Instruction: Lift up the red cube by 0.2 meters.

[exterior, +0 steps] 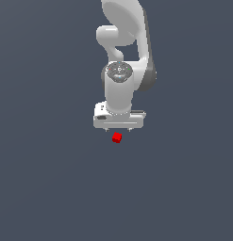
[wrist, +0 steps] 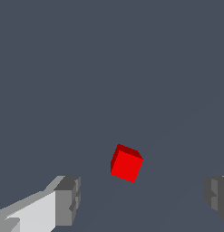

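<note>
The red cube [exterior: 117, 138] is a tiny bright red block lying on the flat dark grey ground, just below the white hand in the exterior view. In the wrist view the red cube [wrist: 126, 163] shows turned at an angle, with ground all around it. My gripper [wrist: 143, 199] is open, its two grey fingertips [wrist: 68, 199] spread far wider than the cube. The cube lies ahead of the gap between them and touches neither finger. In the exterior view the gripper [exterior: 119, 129] hangs from the white arm, fingers barely showing under the hand.
A plain dark grey ground [exterior: 47, 179] fills both views. The white arm [exterior: 122, 52] rises behind the hand toward the top of the exterior view.
</note>
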Controlling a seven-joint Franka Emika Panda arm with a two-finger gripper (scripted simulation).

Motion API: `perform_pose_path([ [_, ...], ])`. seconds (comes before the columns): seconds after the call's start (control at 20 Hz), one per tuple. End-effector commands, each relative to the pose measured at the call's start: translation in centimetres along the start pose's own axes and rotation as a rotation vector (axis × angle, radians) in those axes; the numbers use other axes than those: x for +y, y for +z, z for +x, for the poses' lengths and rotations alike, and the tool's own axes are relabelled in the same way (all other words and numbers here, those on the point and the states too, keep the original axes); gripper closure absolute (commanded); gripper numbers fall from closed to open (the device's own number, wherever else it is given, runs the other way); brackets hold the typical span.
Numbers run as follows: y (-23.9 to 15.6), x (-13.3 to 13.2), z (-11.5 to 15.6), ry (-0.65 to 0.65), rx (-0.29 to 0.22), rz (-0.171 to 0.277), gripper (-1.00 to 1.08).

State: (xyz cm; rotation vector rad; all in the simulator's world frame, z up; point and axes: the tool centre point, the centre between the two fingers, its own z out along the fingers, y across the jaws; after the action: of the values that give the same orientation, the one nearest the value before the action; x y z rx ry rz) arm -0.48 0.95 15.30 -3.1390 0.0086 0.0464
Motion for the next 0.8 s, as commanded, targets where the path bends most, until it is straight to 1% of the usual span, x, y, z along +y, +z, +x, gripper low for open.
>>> perform_pose_path([
  [0.0, 0.0, 0.0, 0.0, 0.0, 0.0, 0.0, -0.92],
  [0.4, 1.6, 0.1, -0.4, 0.043, 0.004, 0.0, -0.92],
  [0.75, 5.5, 0.4, -1.5, 0.152, 0.013, 0.0, -0.92],
])
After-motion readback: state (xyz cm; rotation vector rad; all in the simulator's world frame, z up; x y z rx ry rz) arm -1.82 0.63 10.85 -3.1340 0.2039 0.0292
